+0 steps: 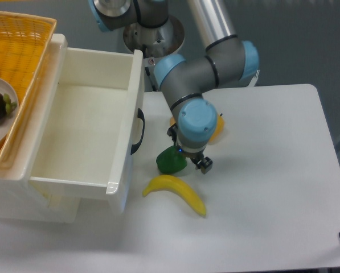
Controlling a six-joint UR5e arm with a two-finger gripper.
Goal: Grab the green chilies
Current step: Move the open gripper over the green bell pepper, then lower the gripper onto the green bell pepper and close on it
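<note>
Nearest to us on the white bench (272, 187) lies the banana (175, 193), and we will use it as our marker. Just behind the banana, close but not touching it, sits the green chilies (168, 161). It is one small, shiny, dark green toy with round bumps. Its right side is hidden under our arm.

Our gripper (190, 157) hangs right over the right side of the green toy, behind the banana. One black tip sticks out to the right of it. The jaws are open, though the round blue wrist covers most of them. We do not think we are holding the toy yet.

We think the toy is light and hard, and its shiny skin may be slippery. It could roll or pop out if we pinch only one bump. We should take hold across its round middle, with one jaw on each side.

Behind the banana and a bit farther, a little of the orange pepper (217, 129) peeks out from behind our arm. To the left of the banana stands the open white drawer (84, 131). Far off to the left of that is the yellow basket (16, 40).
</note>
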